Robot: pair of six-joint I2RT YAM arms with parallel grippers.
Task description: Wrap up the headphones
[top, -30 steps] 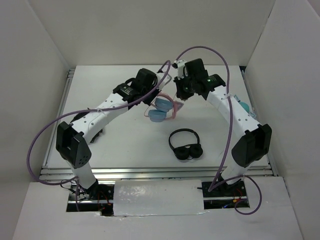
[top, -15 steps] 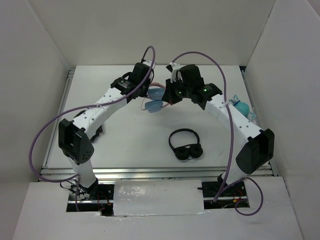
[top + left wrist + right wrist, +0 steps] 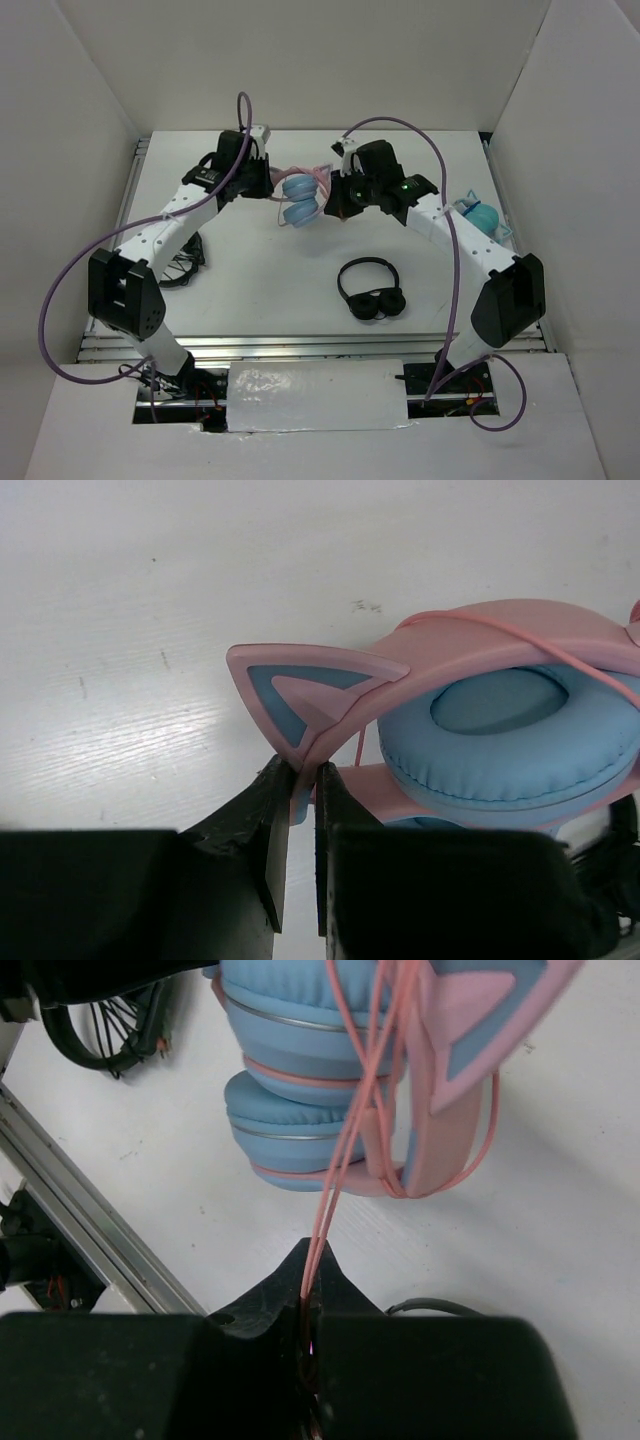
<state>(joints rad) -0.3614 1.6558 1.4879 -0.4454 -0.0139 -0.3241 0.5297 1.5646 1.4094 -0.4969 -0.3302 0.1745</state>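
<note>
Status note, mid-wrap. The small headphones [image 3: 303, 198], with light-blue round padded ear cups [image 3: 500, 765] on a pink plastic headband [image 3: 480, 645] with cat ears [image 3: 300, 685], hang in the air over the far middle of the white worktop [image 3: 260, 290]. They sit between your two arms and rest on nothing. Your left claw [image 3: 300, 780] is clamped tight on the headband just below one cat ear, with only the thickness of the band between the jaws. Your right claw [image 3: 310, 1305] is all but closed and pinches the thin pink cable [image 3: 338, 1175], which runs taut from the claw up to the headphones.

Done so far, as I read it: the two ear cups are stacked together. In the right wrist view, several strands of cable cross the cups and the band, and one loop hangs round the band's side, so some turns look to be laid already.

Left to do: wind on the remaining cable, then secure the end and set the bundle down. I cannot judge how much cable remains, since neither the free end nor the plug is in view.

The loops look slack, so mind the tension on your next pass. A pair of black headphones [image 3: 371, 290] lies on the worktop nearer you, well apart. A black wire bundle [image 3: 182, 265] sits at the left.
</note>
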